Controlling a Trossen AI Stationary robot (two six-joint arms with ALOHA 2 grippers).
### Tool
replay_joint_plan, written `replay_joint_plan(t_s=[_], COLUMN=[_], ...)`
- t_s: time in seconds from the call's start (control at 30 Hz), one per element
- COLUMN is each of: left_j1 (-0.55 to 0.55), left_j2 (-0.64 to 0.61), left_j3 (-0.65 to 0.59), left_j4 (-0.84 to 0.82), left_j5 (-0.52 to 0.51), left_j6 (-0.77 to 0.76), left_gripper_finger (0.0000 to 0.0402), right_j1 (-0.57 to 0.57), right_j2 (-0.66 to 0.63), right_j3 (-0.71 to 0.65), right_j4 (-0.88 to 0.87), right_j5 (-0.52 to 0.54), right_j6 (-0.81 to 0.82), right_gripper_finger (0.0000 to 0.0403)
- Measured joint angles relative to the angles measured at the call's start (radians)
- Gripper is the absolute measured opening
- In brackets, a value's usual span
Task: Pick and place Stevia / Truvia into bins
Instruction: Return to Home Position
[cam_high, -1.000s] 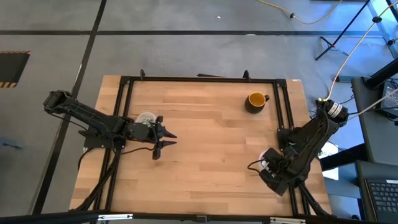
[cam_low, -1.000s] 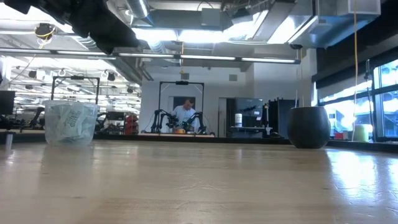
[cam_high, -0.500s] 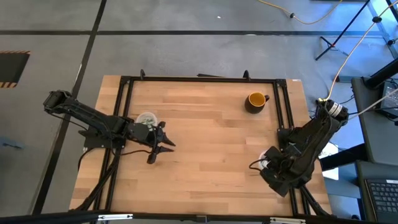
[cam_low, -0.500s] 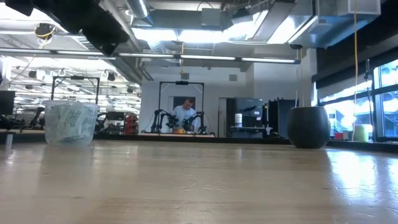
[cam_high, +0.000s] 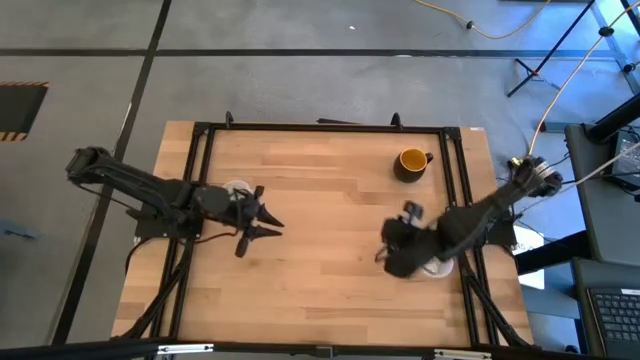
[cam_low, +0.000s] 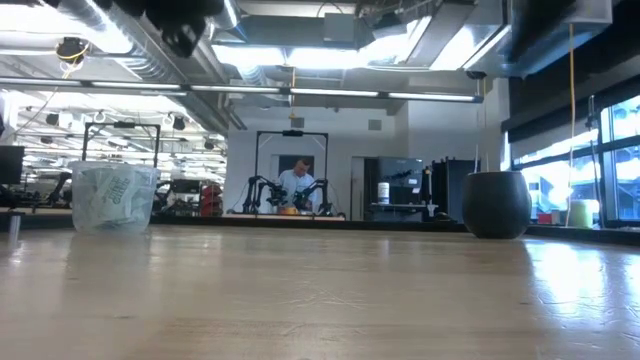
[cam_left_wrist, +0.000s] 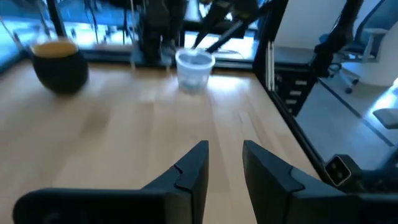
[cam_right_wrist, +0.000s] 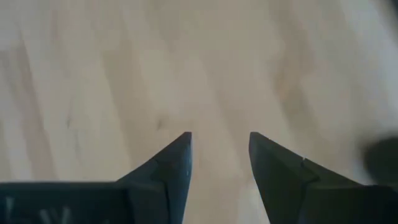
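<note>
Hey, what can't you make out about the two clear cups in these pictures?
Left clear round plastic cup, high view: the dark left arm covers part of it.
Pale green and white paper packets inside it, low view: crammed behind the translucent wall, uncountable.
Right clear plastic cup: dark right arm overlaps it in the high view; contents too small in the left wrist view.

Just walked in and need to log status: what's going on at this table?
Two robot arms are sorting sweetener packets into cups, and both grippers are open and empty. The left gripper hangs over the table beside the left cup, which is stuffed with packets. The right gripper hangs over the table near the right cup. The mug stands at the far side. With nothing in either gripper, the sorting looks done.
</note>
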Motion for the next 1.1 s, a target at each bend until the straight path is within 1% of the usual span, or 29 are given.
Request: replay_joint_plan(t_s=[0.13, 0.2, 0.27, 0.33, 0.4, 0.47, 0.53, 0.63, 0.7, 0.8, 0.9, 1.1], left_j1=[0.018, 0.031, 0.050, 0.071, 0.091, 0.107, 0.116, 0.127, 0.133, 0.142, 0.156, 0.181], left_j2=[-0.096, -0.152, -0.211, -0.271, -0.331, -0.387, -0.433, -0.486, -0.517, -0.569, -0.628, -0.766], left_j3=[0.015, 0.015, 0.015, 0.016, 0.016, 0.017, 0.017, 0.016, 0.002, -0.029, -0.076, -0.172], left_j4=[-0.055, -0.057, -0.055, -0.064, -0.097, -0.143, -0.184, -0.223, -0.226, -0.229, -0.231, -0.220], left_j5=[-0.002, -0.027, -0.094, -0.155, -0.157, -0.128, -0.123, -0.127, -0.127, -0.127, -0.135, -0.139], left_j6=[0.093, 0.147, 0.190, 0.213, 0.223, 0.223, 0.214, 0.203, 0.202, 0.202, 0.201, 0.179], left_gripper_finger=[0.0086, 0.0080, 0.0073, 0.0066, 0.0059, 0.0053, 0.0047, 0.0039, 0.0035, 0.0030, 0.0026, 0.0024], right_j1=[-0.124, -0.179, -0.241, -0.298, -0.338, -0.377, -0.419, -0.481, -0.522, -0.577, -0.618, -0.667], right_j2=[-0.102, -0.176, -0.261, -0.354, -0.446, -0.535, -0.610, -0.696, -0.740, -0.799, -0.866, -1.009], right_j3=[-0.048, -0.079, -0.120, -0.171, -0.241, -0.332, -0.426, -0.561, -0.634, -0.719, -0.773, -0.858], right_j4=[0.201, 0.303, 0.396, 0.477, 0.568, 0.665, 0.759, 0.859, 0.913, 0.966, 0.982, 0.983], right_j5=[0.000, -0.008, -0.041, -0.092, -0.149, -0.214, -0.286, -0.387, -0.432, -0.483, -0.523, -0.522], right_j6=[-0.307, -0.448, -0.545, -0.609, -0.658, -0.699, -0.721, -0.728, -0.730, -0.732, -0.742, -0.746], right_gripper_finger=[0.0162, 0.0162, 0.0162, 0.0162, 0.0162, 0.0162, 0.0162, 0.0162, 0.0162, 0.0162, 0.0162, 0.0162])
